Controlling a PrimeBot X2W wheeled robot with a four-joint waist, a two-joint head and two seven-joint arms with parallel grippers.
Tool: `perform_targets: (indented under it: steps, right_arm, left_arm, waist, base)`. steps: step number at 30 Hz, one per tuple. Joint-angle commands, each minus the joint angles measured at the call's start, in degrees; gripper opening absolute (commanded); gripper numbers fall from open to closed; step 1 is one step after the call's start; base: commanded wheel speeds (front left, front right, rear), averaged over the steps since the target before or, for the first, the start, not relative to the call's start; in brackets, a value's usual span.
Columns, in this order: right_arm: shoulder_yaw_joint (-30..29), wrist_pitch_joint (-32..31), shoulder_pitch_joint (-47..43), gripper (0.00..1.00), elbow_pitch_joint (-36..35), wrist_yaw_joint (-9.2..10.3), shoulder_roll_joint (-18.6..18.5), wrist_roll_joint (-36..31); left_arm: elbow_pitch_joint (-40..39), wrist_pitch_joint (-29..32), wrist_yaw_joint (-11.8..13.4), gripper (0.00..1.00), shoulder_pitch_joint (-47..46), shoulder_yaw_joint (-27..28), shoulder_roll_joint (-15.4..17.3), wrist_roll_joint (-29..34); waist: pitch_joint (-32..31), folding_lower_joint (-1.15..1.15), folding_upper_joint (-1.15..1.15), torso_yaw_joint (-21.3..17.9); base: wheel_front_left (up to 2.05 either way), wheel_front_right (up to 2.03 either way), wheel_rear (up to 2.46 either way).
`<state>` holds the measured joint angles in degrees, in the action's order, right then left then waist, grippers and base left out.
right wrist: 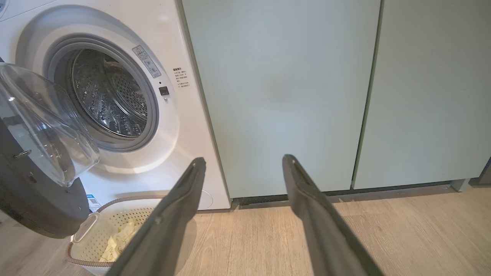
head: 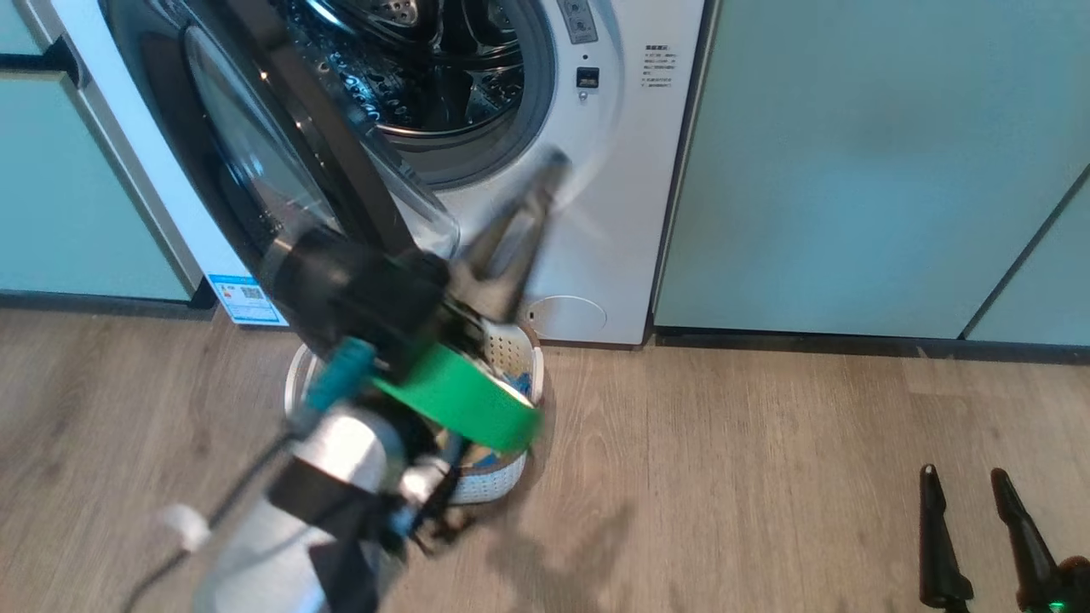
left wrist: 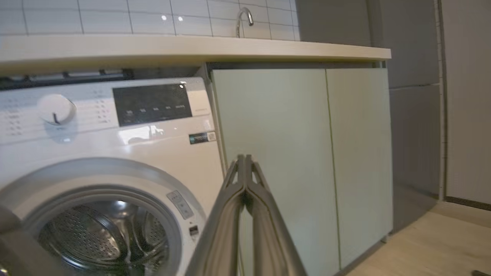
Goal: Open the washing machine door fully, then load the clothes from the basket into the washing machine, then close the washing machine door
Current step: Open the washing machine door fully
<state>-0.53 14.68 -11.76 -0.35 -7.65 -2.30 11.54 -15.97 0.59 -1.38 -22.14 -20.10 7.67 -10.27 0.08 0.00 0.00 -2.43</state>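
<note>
The washing machine (head: pixel 613 213) stands with its door (head: pixel 247 145) swung out to the left and the steel drum bare. On the floor below it sits the basket (head: pixel 511 345), half hidden by my left arm, with a blue bit of the clothes (head: pixel 517 383) showing. My left gripper (head: pixel 549 174) is shut on nothing and points up at the white front, right of the drum mouth. The left wrist view has the left gripper (left wrist: pixel 244 161) in front of a cabinet panel. My right gripper (head: pixel 963 473) is open, low at the right. In the right wrist view, the right gripper (right wrist: pixel 243 161) faces the cabinets, with the door (right wrist: pixel 38 126), the basket (right wrist: pixel 96 230) and the pale yellow clothes (right wrist: pixel 119 237) to its left.
Pale green cabinet panels (head: pixel 851 170) flank the washer on both sides. A countertop (left wrist: pixel 191 48) with a tap (left wrist: pixel 245 17) runs above. Wooden floor (head: pixel 766 468) stretches to the right of the basket.
</note>
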Motion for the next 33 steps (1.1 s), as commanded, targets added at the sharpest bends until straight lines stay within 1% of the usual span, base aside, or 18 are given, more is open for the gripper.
perform_targets:
  steps: [1, 6, 11, 24, 30, 33]
  right_arm:
    - [1.2, 0.3, 0.7, 1.0, -1.7, 0.16, -0.6, -0.2]
    - [1.2, 0.3, 0.9, 1.0, -1.6, 0.16, -0.6, 0.0]
    - [1.2, 0.3, 1.1, 1.0, -1.6, 0.16, -0.6, 0.3]
    - [1.6, 0.3, 1.8, 1.0, -0.9, 0.16, -0.6, 0.5]
    - [1.7, 0.3, 1.9, 1.0, -0.6, 0.16, -0.6, 0.5]
    - [1.8, 0.3, 1.9, 1.0, -0.5, 0.16, -0.6, 0.6]
  left_arm:
    - [-1.7, 0.6, -0.2, 0.0, -0.7, 1.5, 0.5, -0.4]
    - [0.9, 2.9, -0.7, 0.0, 2.8, -2.7, -0.7, -1.5]
    - [5.5, 3.3, -0.3, 0.0, 3.8, -3.6, -1.0, -1.8]
    - [20.6, 4.0, 2.4, 0.0, 0.6, 0.1, -0.4, -2.9]
    - [27.3, 3.0, 3.3, 0.0, -1.6, 1.5, -0.1, -3.3]
    - [29.1, 2.4, 3.5, 0.0, -2.3, 2.0, -0.1, -3.6]
  waist:
    - [0.0, 0.0, 0.0, -0.1]
    - [0.4, 0.0, 0.0, -0.2]
    - [0.8, 0.0, 0.0, -0.1]
    - [1.1, 0.0, 0.0, -0.4]
    - [1.2, 0.0, 0.0, -0.7]
    - [1.2, 0.0, 0.0, -0.8]
  base:
    - [0.0, 0.0, 0.0]
    - [0.0, 0.0, 0.0]
    - [0.0, 0.0, 0.0]
    - [0.0, 0.0, 0.0]
    - [0.0, 0.0, 0.0]
    - [0.0, 0.0, 0.0]
